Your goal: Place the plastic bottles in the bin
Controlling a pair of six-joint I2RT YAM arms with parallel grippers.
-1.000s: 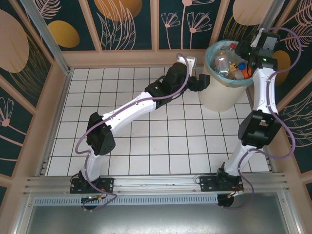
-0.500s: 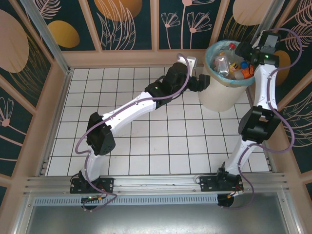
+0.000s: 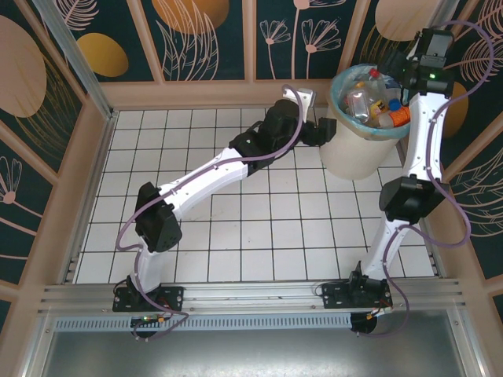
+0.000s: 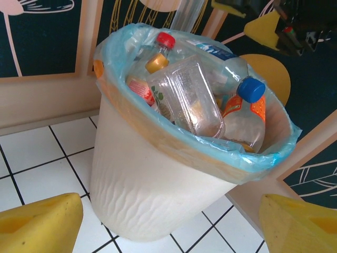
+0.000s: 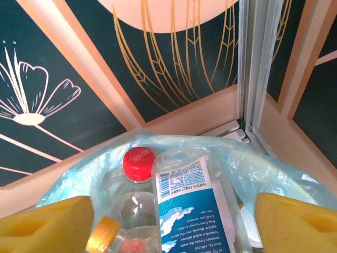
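**Top external.** The right gripper (image 3: 405, 75) is seen over the far right rim of the bin (image 3: 339, 100). Compared with a second ago, its wrist has been drawn up. The left arm has been shifted only slightly, and the left gripper (image 3: 328, 129) is held just beside the bin's left wall. The plastic bottles (image 3: 360, 102) are heaped inside the turquoise liner, and every bottle that can be made out lies in the bin.

**Left wrist.** The left gripper (image 4: 171, 211) is shown with its jaws standing apart and nothing between the yellow pads (image 4: 39, 224); the bin (image 4: 158, 179) stands just ahead of them. A crushed clear bottle (image 4: 192, 100) is piled on top, with an orange-labelled bottle (image 4: 245, 113) to its right and a red-capped bottle (image 4: 166, 39) behind it.

**Right wrist.** The right gripper (image 5: 174, 211) is likewise parted and empty. A blue-labelled water bottle (image 5: 192, 205) lies below and between the pads (image 5: 45, 224), touched by neither, beside a red cap (image 5: 139, 162) and within the bag's rim (image 5: 263, 168).

From the raised wrist and the free-lying bottle it may be judged that a bottle has just been let go into the bin — a drop completed rather than begun. Though no bottle is held by either arm, the task is taken to be still under way.
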